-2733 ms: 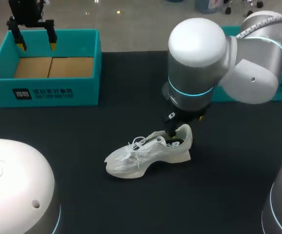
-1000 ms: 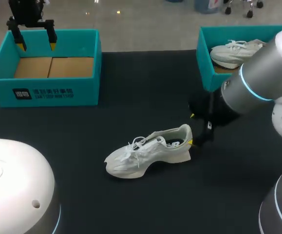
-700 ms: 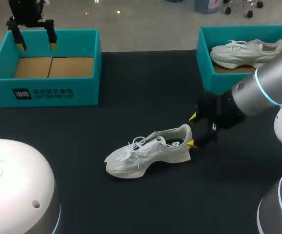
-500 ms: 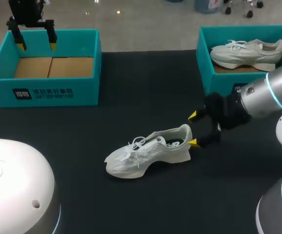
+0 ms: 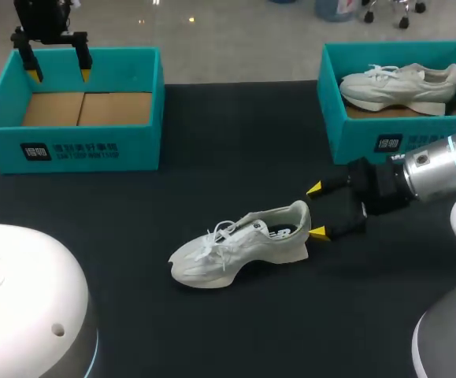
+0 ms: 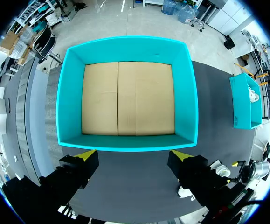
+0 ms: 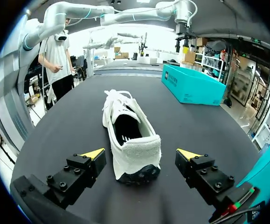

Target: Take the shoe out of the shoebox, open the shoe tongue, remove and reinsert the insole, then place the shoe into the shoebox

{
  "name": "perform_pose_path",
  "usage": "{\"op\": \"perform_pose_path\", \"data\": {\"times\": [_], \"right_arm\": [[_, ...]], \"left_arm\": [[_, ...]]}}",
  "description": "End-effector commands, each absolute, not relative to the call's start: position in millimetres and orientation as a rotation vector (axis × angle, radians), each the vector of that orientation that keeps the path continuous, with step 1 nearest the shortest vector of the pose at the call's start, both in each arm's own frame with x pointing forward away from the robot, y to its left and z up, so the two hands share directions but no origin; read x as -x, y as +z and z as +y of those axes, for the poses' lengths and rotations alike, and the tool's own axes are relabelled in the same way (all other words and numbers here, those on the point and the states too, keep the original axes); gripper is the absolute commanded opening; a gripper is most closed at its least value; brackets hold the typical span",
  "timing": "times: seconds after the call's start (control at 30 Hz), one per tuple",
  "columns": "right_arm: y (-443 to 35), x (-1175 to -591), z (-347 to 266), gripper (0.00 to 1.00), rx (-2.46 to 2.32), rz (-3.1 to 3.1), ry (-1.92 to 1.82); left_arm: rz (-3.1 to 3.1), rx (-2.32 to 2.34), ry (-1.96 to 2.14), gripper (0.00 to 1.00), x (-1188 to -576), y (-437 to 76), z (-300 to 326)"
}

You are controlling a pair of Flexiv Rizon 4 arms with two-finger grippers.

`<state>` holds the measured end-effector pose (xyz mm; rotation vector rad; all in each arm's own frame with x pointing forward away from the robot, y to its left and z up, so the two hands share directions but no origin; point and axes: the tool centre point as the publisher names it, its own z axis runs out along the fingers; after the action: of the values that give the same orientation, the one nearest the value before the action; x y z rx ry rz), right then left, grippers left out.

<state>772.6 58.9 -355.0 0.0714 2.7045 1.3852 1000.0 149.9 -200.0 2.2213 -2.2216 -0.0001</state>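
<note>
A white sneaker (image 5: 239, 244) lies on its sole in the middle of the black table, toe to the left, heel to the right. My right gripper (image 5: 316, 210) is open just behind the heel, slanting down above the table, its yellow tips apart and not touching the shoe. The right wrist view shows the sneaker (image 7: 130, 135) ahead of that gripper (image 7: 141, 154), heel nearest, the dark insole visible inside. My left gripper (image 5: 57, 75) hangs open above the empty teal shoebox (image 5: 74, 150) at the back left. In the left wrist view the shoebox (image 6: 128, 142) lies under that gripper (image 6: 132, 154).
A second teal box (image 5: 346, 134) at the back right holds another white sneaker (image 5: 397, 83). My right arm (image 5: 428, 173) comes in low from the right, in front of that box.
My right arm has swung away from over the shoe, drawn back to the right and dropped low behind the heel. The second box is now uncovered. The sneaker and left arm stayed put.
</note>
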Motion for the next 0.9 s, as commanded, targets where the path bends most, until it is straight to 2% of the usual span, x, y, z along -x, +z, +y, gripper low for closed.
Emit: {"op": "perform_pose_path", "data": {"times": [0.03, 0.9], "right_arm": [[-363, -778, 65, 1.0, -0.082, 2.705, 1.375], [-386, -774, 88, 1.0, -0.019, 2.764, 1.33]], "left_arm": [[-2.222, -2.221, 0.0, 1.0, -1000, -200, 150], [-2.222, -2.221, 0.0, 1.0, -1000, -200, 150]]}}
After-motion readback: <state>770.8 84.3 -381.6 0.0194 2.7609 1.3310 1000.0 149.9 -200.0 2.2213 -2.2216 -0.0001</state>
